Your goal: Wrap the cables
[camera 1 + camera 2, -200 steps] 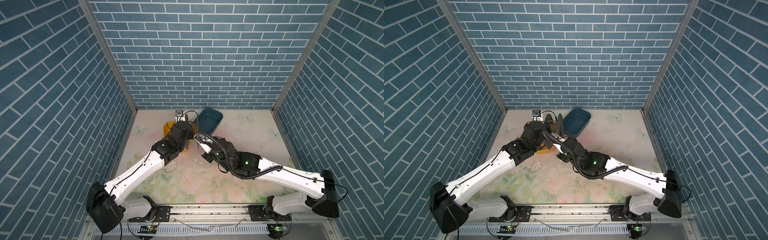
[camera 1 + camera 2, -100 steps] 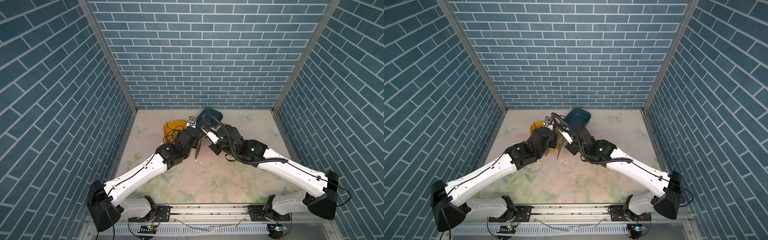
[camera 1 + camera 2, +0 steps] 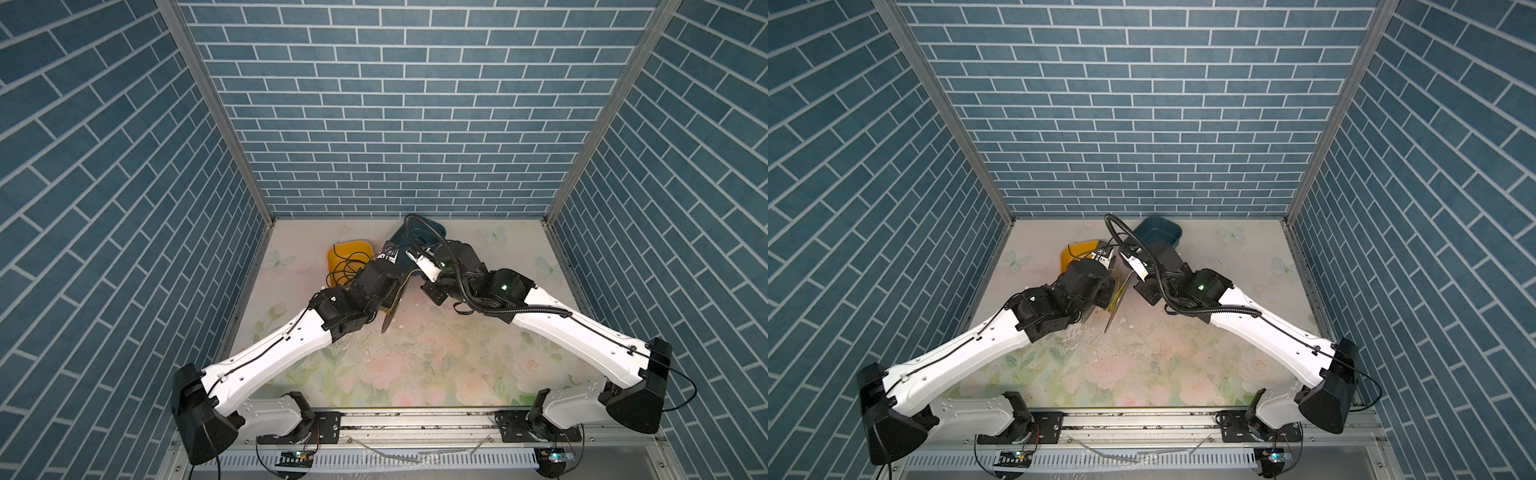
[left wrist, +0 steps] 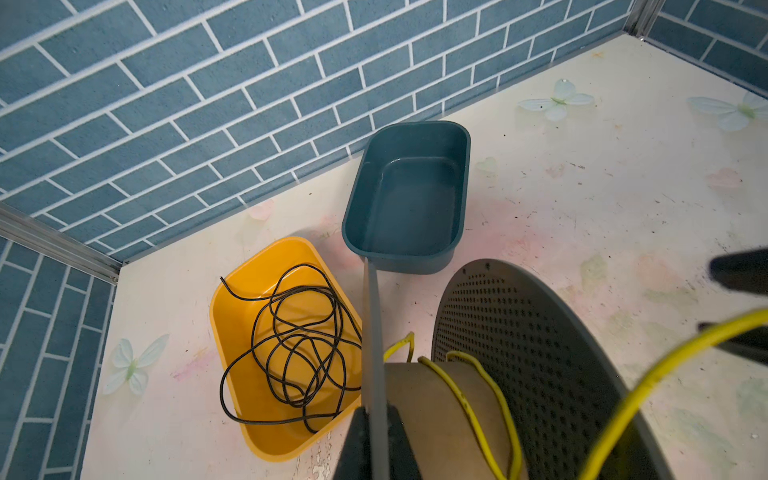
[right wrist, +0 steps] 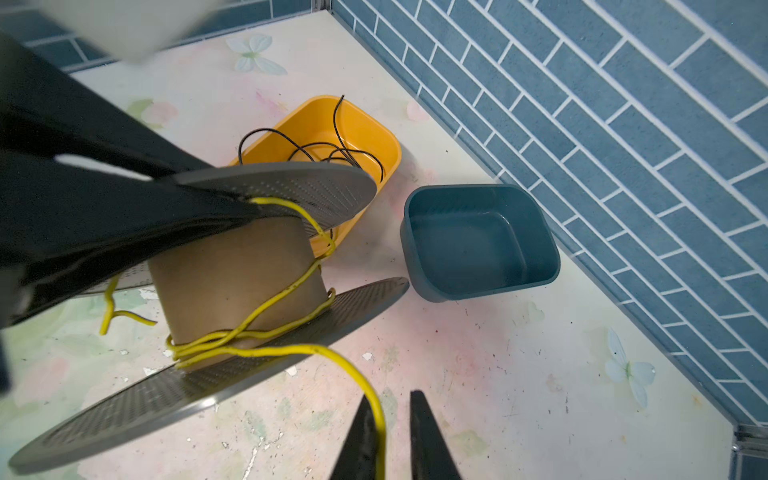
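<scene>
My left gripper (image 4: 375, 409) is shut on the thin edge of one grey perforated flange of a spool (image 5: 232, 266) and holds it up, tilted, over the table. The spool (image 3: 392, 303) has a brown cardboard core. A few turns of the yellow cables (image 5: 249, 328) lie loosely round the core. One strand runs off the spool and passes between the fingers of my right gripper (image 5: 390, 397). Those jaws stand slightly apart, with the strand resting against one finger. A short yellow end (image 5: 109, 307) sticks out behind the spool.
A yellow tray (image 4: 232, 291) holding a tangle of thin black wires (image 4: 299, 332) sits near the back left corner. A dark blue tray (image 4: 415, 124) stands beside it against the back wall. Both arms meet in front of these trays (image 3: 347, 255).
The left arm has carried the spool from over the yellow tray toward the middle. The right gripper, shut before, now has its jaws a little apart around the yellow strand.
</scene>
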Controlling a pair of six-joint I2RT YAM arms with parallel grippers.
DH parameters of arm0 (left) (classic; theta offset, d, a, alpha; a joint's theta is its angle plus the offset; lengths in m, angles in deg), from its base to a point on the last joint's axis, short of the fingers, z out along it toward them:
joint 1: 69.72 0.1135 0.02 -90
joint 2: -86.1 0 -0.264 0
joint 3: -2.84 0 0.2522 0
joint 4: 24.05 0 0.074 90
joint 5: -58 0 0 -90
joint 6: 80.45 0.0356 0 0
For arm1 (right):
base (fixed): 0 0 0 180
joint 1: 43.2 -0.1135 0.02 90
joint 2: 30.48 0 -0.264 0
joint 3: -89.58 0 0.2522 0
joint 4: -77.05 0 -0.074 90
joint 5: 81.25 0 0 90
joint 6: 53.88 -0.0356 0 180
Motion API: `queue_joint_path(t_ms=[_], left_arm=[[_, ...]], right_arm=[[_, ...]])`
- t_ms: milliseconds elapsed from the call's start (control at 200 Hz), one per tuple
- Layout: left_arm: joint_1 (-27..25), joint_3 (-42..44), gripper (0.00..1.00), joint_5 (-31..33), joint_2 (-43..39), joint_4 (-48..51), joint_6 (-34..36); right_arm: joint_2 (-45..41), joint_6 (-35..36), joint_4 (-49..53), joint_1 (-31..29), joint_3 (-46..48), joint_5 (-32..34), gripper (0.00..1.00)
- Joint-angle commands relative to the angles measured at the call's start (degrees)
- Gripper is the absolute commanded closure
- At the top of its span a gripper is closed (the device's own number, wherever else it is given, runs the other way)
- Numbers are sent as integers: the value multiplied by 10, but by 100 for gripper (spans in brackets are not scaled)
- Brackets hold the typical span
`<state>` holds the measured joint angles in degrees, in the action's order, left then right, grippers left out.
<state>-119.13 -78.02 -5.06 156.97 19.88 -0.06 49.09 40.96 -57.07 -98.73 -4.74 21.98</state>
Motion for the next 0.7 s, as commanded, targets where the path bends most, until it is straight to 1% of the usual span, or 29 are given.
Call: queue_joint_path(t_ms=[0, 125, 210, 290, 445, 520, 695], left_arm=[[6, -37, 100, -4, -21, 12, -1], [11, -47, 100, -9, -17, 22, -1], [19, -52, 100, -16, -17, 29, -1], [27, -53, 100, -23, -18, 31, -1], [37, -50, 100, -35, -19, 26, -1], [49, -50, 100, -52, -17, 28, -4], [68, -54, 100, -81, -21, 33, -10]], right_arm=[[-30, -13, -9, 13, 27, -28, 70], [-35, -16, -13, 18, 46, -49, 61], [-39, -17, -10, 20, 56, -55, 51], [-45, -18, -11, 21, 66, -67, 46], [-62, -24, -21, 23, 85, -116, 42], [-69, -26, -23, 23, 96, -141, 40], [-80, -30, -21, 24, 121, -174, 34]])
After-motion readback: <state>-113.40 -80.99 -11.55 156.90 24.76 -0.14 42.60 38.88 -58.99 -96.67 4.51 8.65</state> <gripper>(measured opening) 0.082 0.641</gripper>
